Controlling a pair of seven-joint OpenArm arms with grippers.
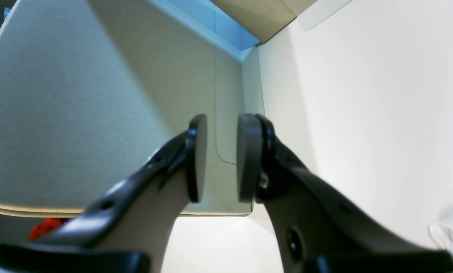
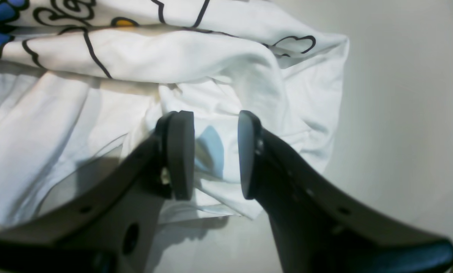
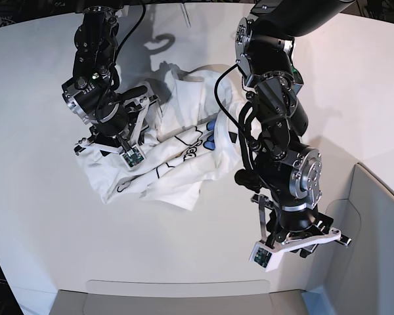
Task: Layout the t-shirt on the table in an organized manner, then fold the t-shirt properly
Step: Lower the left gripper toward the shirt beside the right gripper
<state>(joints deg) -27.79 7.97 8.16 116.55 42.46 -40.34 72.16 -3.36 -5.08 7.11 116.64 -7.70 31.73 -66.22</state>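
The right claw (image 2: 216, 155) points down, its pads apart over a rumpled fold of the white t-shirt (image 3: 164, 154), which lies crumpled toward the counter's (image 3: 46, 216) far-left side. The left claw (image 1: 219, 159) hangs, pads apart and empty, near the counter's near-right corner by a grey panel (image 1: 78, 113).

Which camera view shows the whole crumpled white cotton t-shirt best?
The base view: the white cotton t-shirt lies bunched on the white table, outline and blue print all visible. The right wrist view shows only nearby folds and black-outline print past the open right gripper. The left wrist view catches a small white sliver at its right edge.
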